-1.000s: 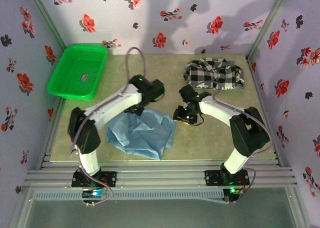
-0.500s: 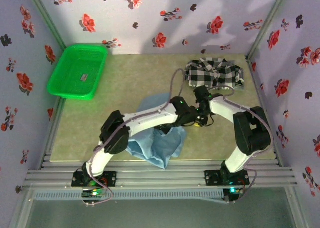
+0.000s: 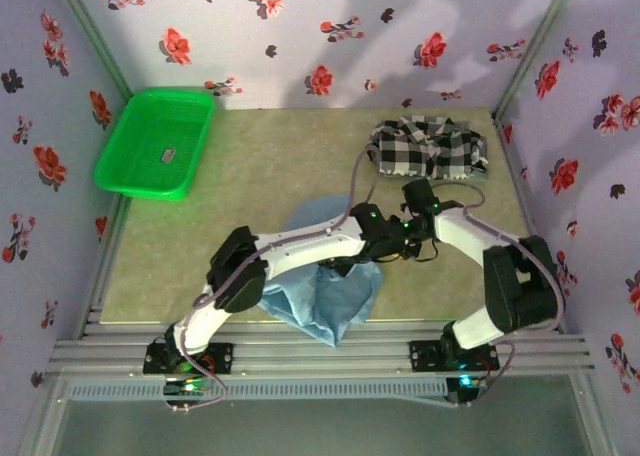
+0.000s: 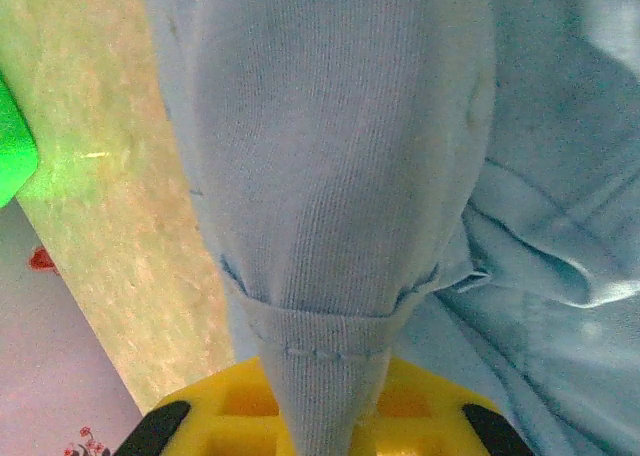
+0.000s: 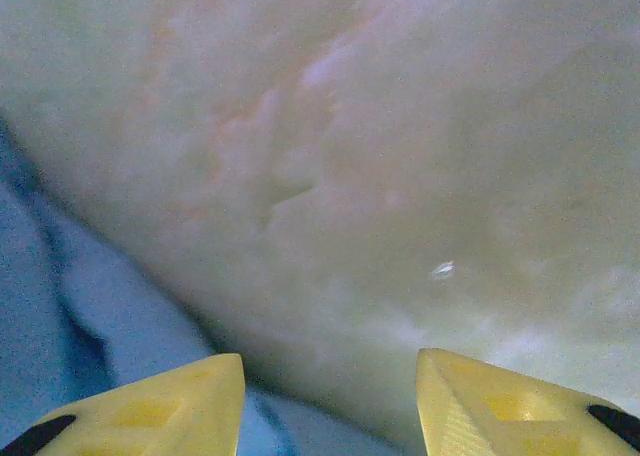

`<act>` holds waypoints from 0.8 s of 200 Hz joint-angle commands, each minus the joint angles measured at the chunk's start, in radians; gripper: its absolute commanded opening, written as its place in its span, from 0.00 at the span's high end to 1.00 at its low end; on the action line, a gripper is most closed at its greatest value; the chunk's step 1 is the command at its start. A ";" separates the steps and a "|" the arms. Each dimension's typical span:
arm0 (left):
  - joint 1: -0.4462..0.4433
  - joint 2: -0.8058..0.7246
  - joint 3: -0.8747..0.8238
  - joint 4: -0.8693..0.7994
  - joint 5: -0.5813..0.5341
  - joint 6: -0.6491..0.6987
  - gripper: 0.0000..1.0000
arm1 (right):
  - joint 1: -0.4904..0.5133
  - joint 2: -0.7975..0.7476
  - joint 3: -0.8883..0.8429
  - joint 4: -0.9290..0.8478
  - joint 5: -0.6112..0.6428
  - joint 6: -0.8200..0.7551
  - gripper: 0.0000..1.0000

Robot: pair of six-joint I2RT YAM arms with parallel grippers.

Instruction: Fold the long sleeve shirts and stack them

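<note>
The light blue shirt (image 3: 330, 298) lies bunched on the mat near the front edge. One fold is drawn up to my left gripper (image 3: 384, 248), which reaches across to the centre. In the left wrist view my left gripper (image 4: 325, 421) is shut on a hemmed fold of the light blue shirt (image 4: 340, 176). My right gripper (image 3: 411, 238) hovers close beside it; its yellow fingers (image 5: 150, 411) stand open over bare mat, with the blue cloth (image 5: 90, 316) at the lower left and nothing between them. The black-and-white checked shirt (image 3: 430, 146) lies crumpled at the back right.
A green plastic basket (image 3: 155, 141) sits at the back left corner. Floral walls enclose the olive mat (image 3: 250, 166) on three sides. Both arms crowd together near the centre.
My left arm has swung from the centre-left to the centre, dragging the light blue shirt with it. My right gripper has shifted right a little.
</note>
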 commanded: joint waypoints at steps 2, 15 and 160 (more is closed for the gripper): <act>0.055 -0.166 -0.096 0.027 -0.069 0.012 0.97 | 0.046 -0.054 -0.028 0.080 -0.100 0.118 0.51; 0.102 -0.236 -0.175 0.068 -0.072 0.031 0.97 | 0.108 -0.044 -0.017 0.073 -0.096 0.137 0.51; 0.517 -0.728 -0.834 0.536 0.106 0.231 0.97 | 0.400 -0.099 0.078 -0.343 0.366 0.141 0.29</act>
